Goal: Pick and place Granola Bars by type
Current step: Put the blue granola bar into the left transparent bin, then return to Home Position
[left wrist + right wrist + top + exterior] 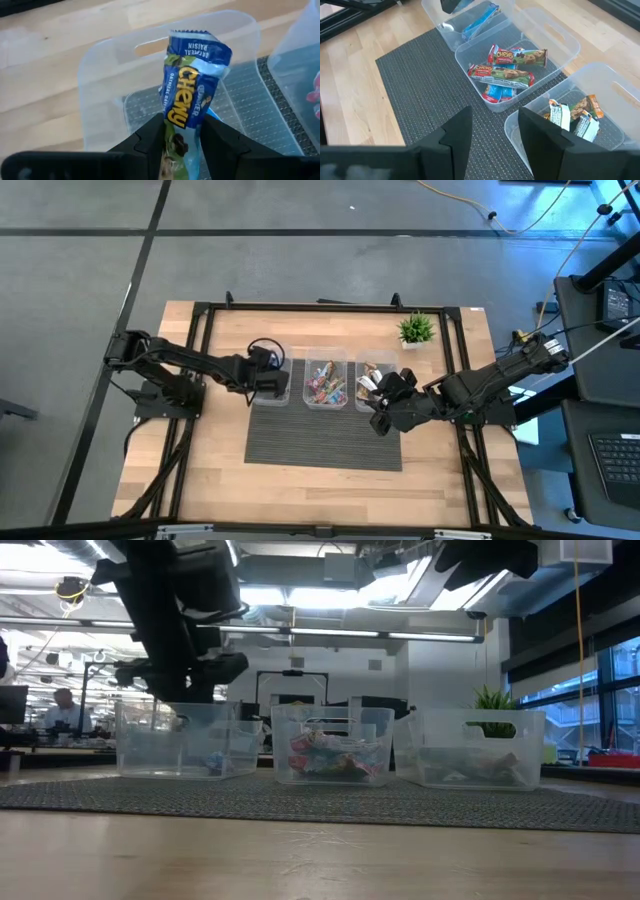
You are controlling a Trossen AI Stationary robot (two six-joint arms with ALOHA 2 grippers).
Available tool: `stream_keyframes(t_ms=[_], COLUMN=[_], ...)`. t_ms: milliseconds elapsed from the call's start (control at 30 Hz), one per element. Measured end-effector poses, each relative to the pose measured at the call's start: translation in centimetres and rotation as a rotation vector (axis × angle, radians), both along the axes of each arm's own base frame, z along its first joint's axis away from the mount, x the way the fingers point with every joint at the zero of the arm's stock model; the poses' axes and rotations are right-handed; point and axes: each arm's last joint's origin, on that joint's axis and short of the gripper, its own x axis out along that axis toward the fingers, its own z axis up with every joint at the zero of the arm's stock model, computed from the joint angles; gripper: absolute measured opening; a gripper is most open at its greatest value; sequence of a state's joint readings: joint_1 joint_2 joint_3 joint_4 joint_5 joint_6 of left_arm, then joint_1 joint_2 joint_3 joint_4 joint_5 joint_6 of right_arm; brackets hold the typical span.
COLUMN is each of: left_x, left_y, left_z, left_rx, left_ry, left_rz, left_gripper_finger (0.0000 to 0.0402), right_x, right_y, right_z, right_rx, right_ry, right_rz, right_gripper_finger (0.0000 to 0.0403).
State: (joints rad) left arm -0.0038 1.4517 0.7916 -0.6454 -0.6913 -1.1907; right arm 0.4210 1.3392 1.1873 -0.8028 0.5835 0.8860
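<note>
With your left hand (182,145) clamped on the blue bar (192,95), its long axis pointing down into the left bin (105,95) directly beneath, release there; right hand (495,130) waits, fingers apart.

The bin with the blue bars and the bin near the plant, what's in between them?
Another clear bin, holding mixed bars, stands between the left bin and right bin; the high view shows it.

The table (220,480) has a light wood top with a dark ribbed mat (325,438) at its centre and a small potted plant (416,329) near its far edge, standing on a grey floor (80,270) marked by dark lines. Beyond it lies an open workroom with long ceiling strip lights (400,636), exposed ducting and windows (600,690) along one side. A person (63,710) sits at a distant desk.
</note>
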Motion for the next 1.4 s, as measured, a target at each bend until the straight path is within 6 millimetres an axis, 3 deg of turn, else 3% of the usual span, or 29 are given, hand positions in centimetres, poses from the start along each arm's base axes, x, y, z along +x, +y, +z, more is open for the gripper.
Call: stream_keyframes(t_ms=[500,667,867,1067,1233,1400], left_x=[0.4,0.2,-0.7,-0.6,-1.2,-3.5], left_y=[0.0,0.0,-1.5,-3.6,-5.5,-5.7], left_z=[0.5,3.4,6.5,8.0,7.4,5.8], left_rx=[-0.065,-0.08,-0.132,-0.053,-0.039,-0.011], left_ry=[-0.021,-0.046,-0.141,-0.293,-0.562,-0.743], left_rz=[-0.102,-0.292,-0.556,-0.767,-1.048,-1.102], left_gripper_finger=[0.0118,0.0125,0.0125,0.0124,0.0127,0.0125], right_x=[0.0,-0.1,-1.0,0.4,1.8,1.5], right_y=[0.0,0.0,0.2,0.6,1.5,1.7], right_z=[0.0,-0.1,-0.9,-0.8,-3.3,-5.6], right_rx=[0.003,0.021,0.106,0.041,0.085,0.099], right_ry=[-0.001,0.014,0.187,0.049,-0.142,-0.345], right_rz=[-0.003,0.007,0.101,0.126,0.278,0.425], right_gripper_finger=[0.0163,0.0163,0.0163,0.0163,0.0163,0.0163])
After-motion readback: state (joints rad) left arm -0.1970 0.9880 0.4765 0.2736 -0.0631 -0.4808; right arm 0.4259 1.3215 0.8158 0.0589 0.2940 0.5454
